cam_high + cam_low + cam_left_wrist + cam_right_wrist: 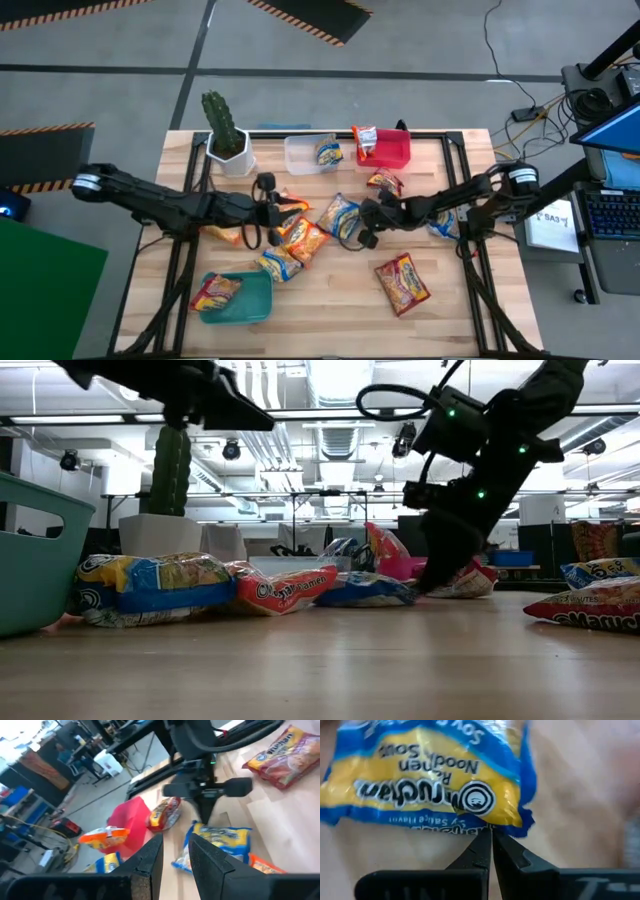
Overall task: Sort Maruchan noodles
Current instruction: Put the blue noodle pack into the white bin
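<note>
Several Maruchan packets lie loose mid-table. My right gripper (362, 218) (490, 834) points down at the table, shut on the edge of a blue-and-yellow packet (340, 215) (430, 780) that lies flat. My left gripper (287, 208) (176, 851) hovers raised over the orange packets (305, 240), its fingers a little open and holding nothing. A teal bin (255, 305) holds a red-yellow packet (215, 290), a clear bin (300, 160) a blue one (328, 152), and a red bin (392, 152) another packet (366, 137). My right gripper pinches the blue-and-yellow packet's crimped side edge (485, 826) between its two fingertips, only at their free ends. It comes slanting down from the table's right. The packet lies flat on the table.
A cactus in a white pot (225, 135) stands at the far left. More loose packets (278, 263) lie at the near right (402, 283), by my right arm (440, 222), near the red bin (385, 182) and by the teal bin. Bare wood shows along the near edge.
</note>
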Action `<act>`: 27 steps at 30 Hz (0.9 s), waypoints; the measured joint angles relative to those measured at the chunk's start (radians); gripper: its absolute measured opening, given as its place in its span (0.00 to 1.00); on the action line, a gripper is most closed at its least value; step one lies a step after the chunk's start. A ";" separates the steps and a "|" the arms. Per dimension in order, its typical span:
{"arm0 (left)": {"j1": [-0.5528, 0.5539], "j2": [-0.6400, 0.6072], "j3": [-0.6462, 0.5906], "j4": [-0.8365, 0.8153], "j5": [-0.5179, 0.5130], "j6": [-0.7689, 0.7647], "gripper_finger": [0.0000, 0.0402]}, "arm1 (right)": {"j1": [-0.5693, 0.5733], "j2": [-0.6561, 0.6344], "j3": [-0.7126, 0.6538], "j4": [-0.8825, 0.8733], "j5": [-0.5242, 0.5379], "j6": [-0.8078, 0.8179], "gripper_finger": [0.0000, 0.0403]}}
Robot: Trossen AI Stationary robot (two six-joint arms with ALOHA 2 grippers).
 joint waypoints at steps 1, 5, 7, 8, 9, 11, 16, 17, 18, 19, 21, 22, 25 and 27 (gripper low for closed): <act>0.006 0.023 0.015 0.002 0.008 -0.012 0.19 | -0.009 -0.009 0.000 0.000 0.003 -0.020 0.02; 0.025 0.141 0.074 0.007 0.036 -0.056 0.19 | -0.032 -0.078 0.001 -0.038 -0.008 -0.009 0.02; 0.034 0.208 0.100 0.004 0.060 -0.069 0.19 | -0.049 -0.117 0.001 -0.078 -0.058 0.057 0.02; 0.037 0.241 0.113 0.004 0.080 -0.074 0.19 | -0.059 -0.135 0.001 -0.094 -0.095 0.099 0.02; 0.043 0.274 0.126 0.004 0.099 -0.077 0.19 | -0.066 -0.153 0.001 -0.110 -0.130 0.145 0.02; 0.058 0.339 0.154 0.005 0.153 -0.083 0.19 | -0.073 -0.181 0.001 -0.127 -0.193 0.247 0.02; 0.107 0.487 0.225 0.004 0.222 -0.092 0.19 | -0.073 -0.219 0.000 -0.181 -0.312 0.508 0.02; 0.117 0.512 0.236 0.006 0.223 -0.093 0.19 | -0.073 -0.223 -0.003 -0.180 -0.340 0.535 0.02; 0.127 0.535 0.243 0.003 0.223 -0.094 0.19 | -0.070 -0.225 -0.005 -0.180 -0.365 0.561 0.02; 0.136 0.555 0.247 -0.002 0.223 -0.094 0.19 | -0.065 -0.224 -0.006 -0.180 -0.380 0.584 0.03; 0.153 0.588 0.255 -0.003 0.223 -0.094 0.19 | -0.056 -0.223 -0.009 -0.177 -0.393 0.618 0.06; 0.161 0.601 0.256 -0.004 0.223 -0.094 0.19 | -0.054 -0.222 -0.012 -0.177 -0.393 0.637 0.08; 0.182 0.629 0.257 -0.005 0.235 -0.095 0.19 | -0.055 -0.215 -0.031 -0.148 -0.385 0.684 0.18; 0.192 0.642 0.257 -0.005 0.252 -0.104 0.19 | -0.055 -0.214 -0.056 -0.103 -0.364 0.719 0.26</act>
